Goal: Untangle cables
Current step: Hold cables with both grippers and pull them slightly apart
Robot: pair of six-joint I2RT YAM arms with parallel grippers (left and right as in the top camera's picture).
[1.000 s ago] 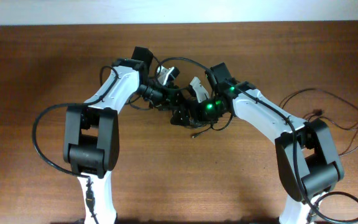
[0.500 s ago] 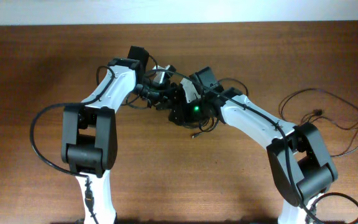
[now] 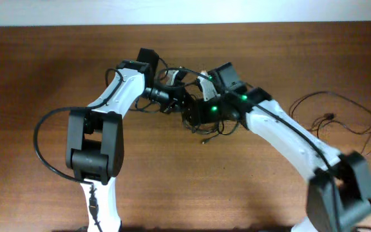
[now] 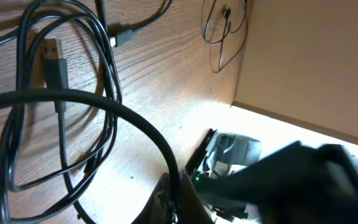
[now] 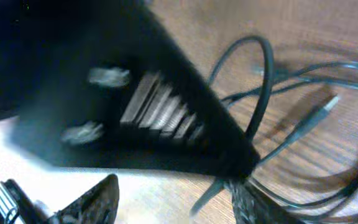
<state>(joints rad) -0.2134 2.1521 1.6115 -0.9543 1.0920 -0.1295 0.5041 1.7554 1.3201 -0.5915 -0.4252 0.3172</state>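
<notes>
Overhead: cables (image 3: 206, 131) bunched mid-table (image 3: 44, 64). Left wrist: left gripper (image 4: 174, 202) fingers clamped on cables. Right wrist, blurred: right gripper (image 5: 173, 199) fingers apart.

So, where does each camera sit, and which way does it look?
Overhead: above the table, looking straight down; left arm and right arm meet over the cables.
Left wrist: on the left arm, looking past the left gripper, shut on a cable, at loops and a USB plug.
Right wrist: on the right arm, blurred; right gripper, fingers apart, over cables.
Shared: all three show the cables.
</notes>
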